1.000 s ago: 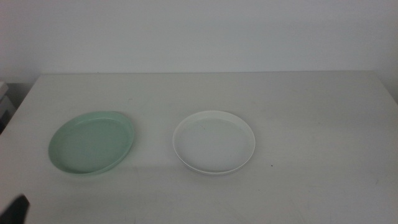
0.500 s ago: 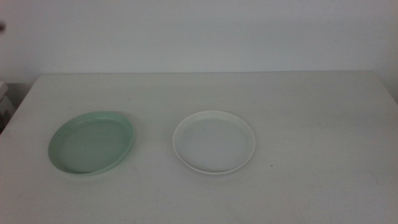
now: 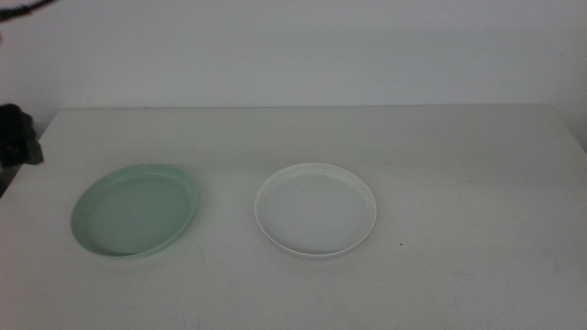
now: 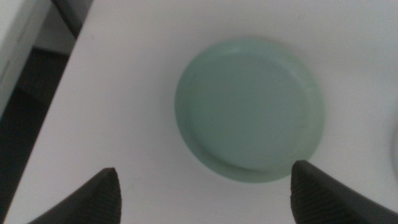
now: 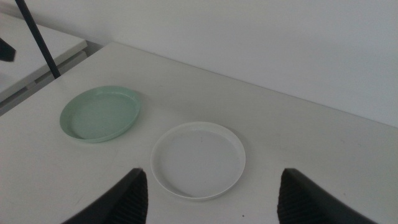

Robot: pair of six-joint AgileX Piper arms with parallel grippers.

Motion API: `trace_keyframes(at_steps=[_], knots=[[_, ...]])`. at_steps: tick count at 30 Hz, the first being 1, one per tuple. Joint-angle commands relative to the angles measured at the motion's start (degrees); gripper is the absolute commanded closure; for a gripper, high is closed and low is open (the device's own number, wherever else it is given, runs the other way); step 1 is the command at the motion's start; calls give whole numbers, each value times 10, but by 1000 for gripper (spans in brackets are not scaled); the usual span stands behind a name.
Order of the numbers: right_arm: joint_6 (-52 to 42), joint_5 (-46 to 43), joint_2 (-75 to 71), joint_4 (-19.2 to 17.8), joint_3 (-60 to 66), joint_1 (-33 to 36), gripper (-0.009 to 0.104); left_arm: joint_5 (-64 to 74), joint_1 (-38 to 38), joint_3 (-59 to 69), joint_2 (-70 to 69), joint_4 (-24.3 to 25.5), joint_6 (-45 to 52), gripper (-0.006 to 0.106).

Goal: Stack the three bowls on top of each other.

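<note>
overhead, the left end effector (image 4: 204, 190) hangs with its jaws spread wide above the mint green bowl (image 3: 136, 209), which lies on the left of the white tabletop (image 3: 459, 165). the white bowl (image 3: 315, 209) sits near it at the middle, the two apart; only two bowls can be seen, and no grey one shows in any view. the right end effector (image 5: 211, 196), also spread, waits high over the tabletop's near side. both bowls look light, stiff and smooth, likely slippery; the low rim seems the only place to pinch, one jaw inside and one outside. no brand, label or writing is readable.
</note>
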Motion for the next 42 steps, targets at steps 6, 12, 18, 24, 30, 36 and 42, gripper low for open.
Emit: trace_keyframes(at_steps=[6,12,18,24,30,36,42], knots=[[-3,-42,0,0,-13,-4,41,-84,25,-20,55,-18,-8,4],[-3,-42,0,-1,-13,-4,41,-68,75,-49,137,-108,98,4],[-3,-42,0,-1,-13,-4,41,-86,82,-73,216,-146,178,4],[-3,-42,0,-1,-13,-4,41,-124,82,-73,297,-162,196,4],[-3,-42,0,-1,-13,-4,41,-156,82,-73,358,-202,246,6],[-3,-42,0,-1,-13,-4,41,-166,82,-73,390,-207,249,25],[-3,-42,0,-1,-13,-4,41,-172,82,-73,403,-207,249,61]])
